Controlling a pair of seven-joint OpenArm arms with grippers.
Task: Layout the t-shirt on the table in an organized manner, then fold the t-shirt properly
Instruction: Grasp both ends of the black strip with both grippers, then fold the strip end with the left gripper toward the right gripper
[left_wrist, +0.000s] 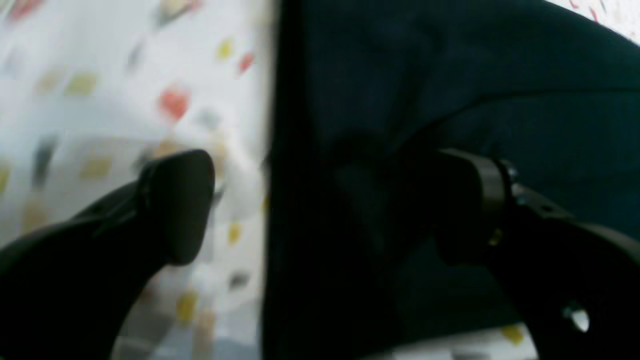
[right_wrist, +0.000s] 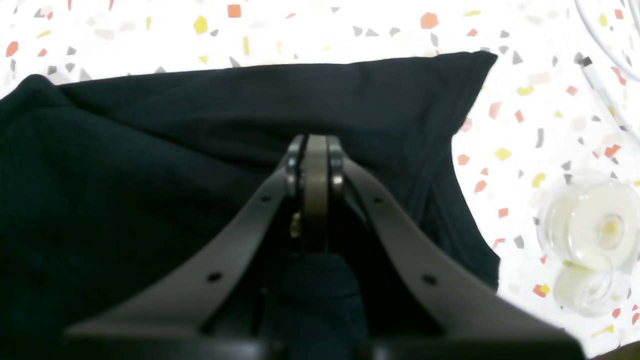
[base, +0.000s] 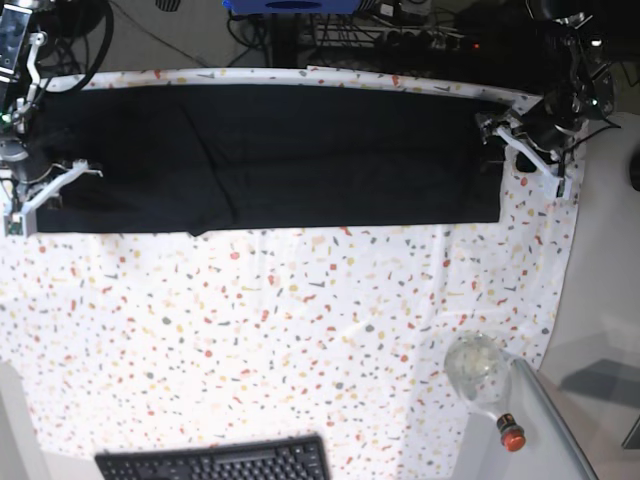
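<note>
1. Left wrist view: the left gripper (left_wrist: 320, 205) is seen with its jaws spread wide and nothing held between them. One finger (left_wrist: 182, 205) hangs over the speckled table (left_wrist: 100, 100), the other over the black t-shirt (left_wrist: 450, 75), whose straight edge runs down between them. The picture is blurred, so it cannot be told whether the fingertips touch the cloth.

2. Right wrist view: the right gripper (right_wrist: 316, 150) is shown with its jaws pressed together, over the t-shirt (right_wrist: 150, 175). Dark cloth seems to be bunched beneath the fingers, but a pinch cannot be confirmed. A corner of the shirt reaches out toward the upper right. Only here is a clear round tape dispenser (right_wrist: 590, 225) seen close up, with a pale roll inside it; it stands on the table (right_wrist: 525, 125), apart from the shirt.

3. Base view: only here is the whole t-shirt (base: 270, 155) seen, laid out as a long flat band along the far edge of the table (base: 300, 330). The left gripper (base: 497, 128) is at the band's right end, the right gripper (base: 62, 172) at its left end. A black keyboard (base: 215, 462) lies at the near edge, and a clear glass bottle (base: 478, 375) with a red cap at the near right, contents not discernible.
</note>
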